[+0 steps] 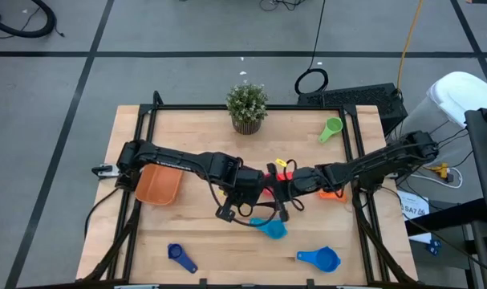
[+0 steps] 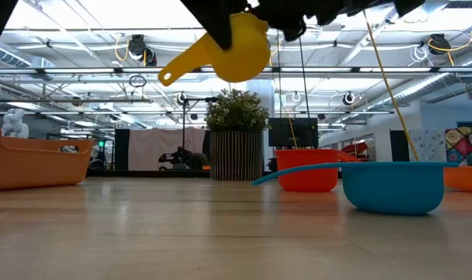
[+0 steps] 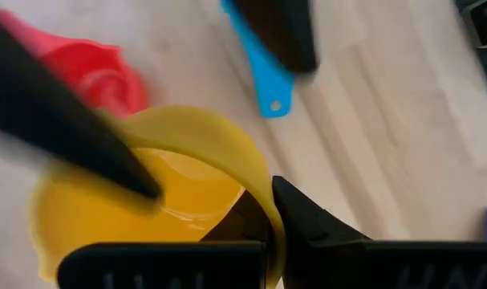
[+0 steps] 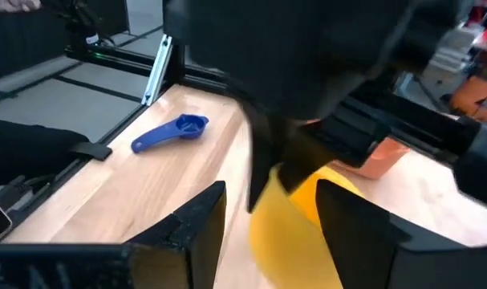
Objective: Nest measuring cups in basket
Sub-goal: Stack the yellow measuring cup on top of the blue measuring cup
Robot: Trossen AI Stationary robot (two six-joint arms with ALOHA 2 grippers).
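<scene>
The yellow measuring cup [image 2: 239, 47] hangs high above the table with my left gripper [image 3: 263, 201] shut on it. My right gripper [image 4: 271, 193] comes level from the table's right and stands open around the same cup [image 4: 295, 233]. One of its fingers [image 3: 75, 128] reaches into the bowl and the other [image 3: 279, 32] stays outside. Below lie the red cup [image 3: 99, 72] and the light blue cup [image 1: 269, 228]. The orange basket [image 1: 159, 185] sits at the left under my left arm. My left gripper pinches the yellow cup's bowl wall at the rim [image 3: 255, 172], one finger inside the bowl and one outside. The fingers come steeply from above. The cup is lifted clear, its handle [image 2: 177, 71] slanting down toward the table's left. My right gripper has one finger in the bowl. I cannot tell whether it touches.
A potted plant [image 1: 247, 106] stands at the far edge. A green cup [image 1: 331, 128] lies far right and an orange cup [image 1: 333, 193] under my right arm. A blue cup [image 1: 319, 258] and a dark blue cup [image 1: 181, 257] lie near the front edge.
</scene>
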